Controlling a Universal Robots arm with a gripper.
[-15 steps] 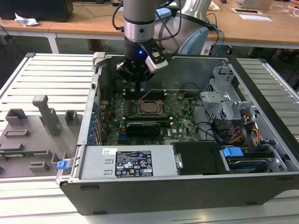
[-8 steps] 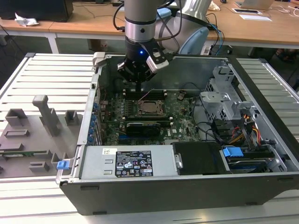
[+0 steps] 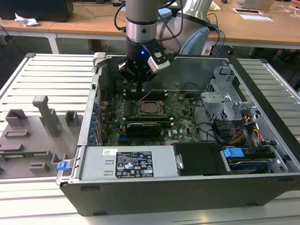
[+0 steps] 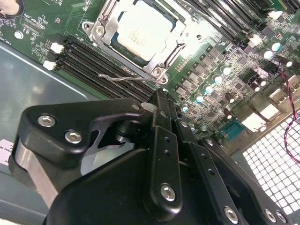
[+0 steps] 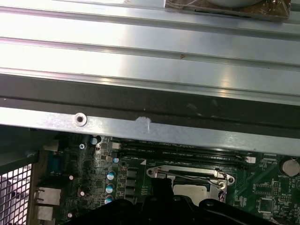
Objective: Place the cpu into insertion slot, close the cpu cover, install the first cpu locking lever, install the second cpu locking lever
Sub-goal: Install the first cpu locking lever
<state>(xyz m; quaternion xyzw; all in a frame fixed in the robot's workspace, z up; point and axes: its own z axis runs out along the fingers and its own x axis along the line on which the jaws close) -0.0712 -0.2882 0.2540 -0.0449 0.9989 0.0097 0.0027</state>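
Open PC case [image 3: 187,187] lies on its side on a slatted metal table [image 3: 51,75], side panel off. Inside, from big to small: green motherboard [image 3: 183,124] across the floor of the case; a grey power supply [image 3: 126,164] along the near wall; a silver drive cage [image 3: 225,101] toward the exterior view's right, with a bundle of coloured cables [image 3: 243,131] below it; a black card [image 3: 145,126] standing in the board just in front of the socket. The socket [image 3: 151,107] sits mid-board, memory slots [image 4: 101,63] just beside it. In the second wrist view the cpu [image 4: 144,33] lies seated in the socket, silver top showing through the window of the cover [image 4: 185,35], which is down flat over it. One thin wire lever [image 4: 126,77] runs along the socket edge nearest the gripper, its bent end standing clear of the frame (cannot tell whether it is latched). The arm hangs above the rear of the board, gripper [image 3: 139,83] just behind the socket in the exterior view. Gripper [image 4: 157,105] fingers are pressed together with nothing between them, tips near the lever; contact cannot be told. Grey fixtures [image 3: 47,115] stand on the table outside the case, at the exterior view's left.
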